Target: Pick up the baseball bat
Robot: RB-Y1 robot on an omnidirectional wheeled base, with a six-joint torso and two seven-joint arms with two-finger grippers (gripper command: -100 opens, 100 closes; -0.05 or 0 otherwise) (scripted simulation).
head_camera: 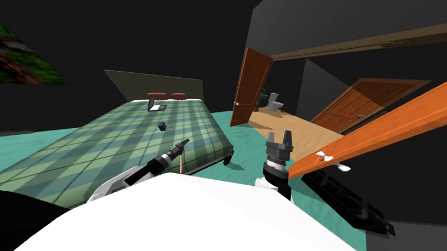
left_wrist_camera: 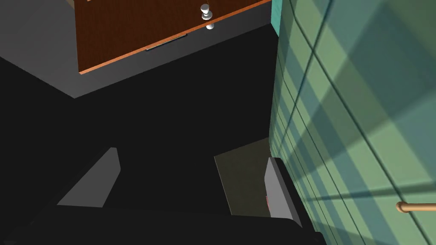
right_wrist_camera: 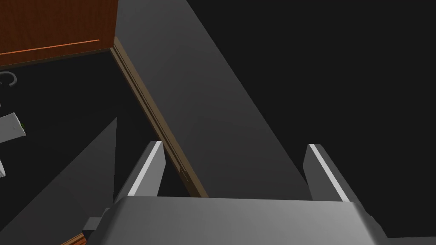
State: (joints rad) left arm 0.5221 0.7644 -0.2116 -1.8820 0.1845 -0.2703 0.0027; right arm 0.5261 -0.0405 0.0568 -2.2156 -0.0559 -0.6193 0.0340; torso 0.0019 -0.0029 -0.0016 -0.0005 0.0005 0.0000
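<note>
The baseball bat (head_camera: pixel 180 164) appears as a thin tan stick lying on the near corner of the green plaid bed (head_camera: pixel 120 144). My left gripper (head_camera: pixel 185 142) hovers open just above and beyond it. In the left wrist view, a rounded tan end of the bat (left_wrist_camera: pixel 404 207) lies on the plaid cover (left_wrist_camera: pixel 362 127), off to the side of my open left gripper (left_wrist_camera: pixel 192 154), which holds nothing. My right gripper (head_camera: pixel 279 136) is raised beside the bed's foot, open and empty, and its fingers (right_wrist_camera: pixel 147 170) stand wide apart in the right wrist view.
An orange door (head_camera: pixel 412 116) with a pale knob (head_camera: pixel 331 159) swings close on the right. A low dark rack (head_camera: pixel 349 201) lies on the teal floor (head_camera: pixel 250 158). On the bed sit a laptop (head_camera: pixel 156 104) and a small dark cube (head_camera: pixel 162 126). A brown door (head_camera: pixel 250 89) stands open beyond.
</note>
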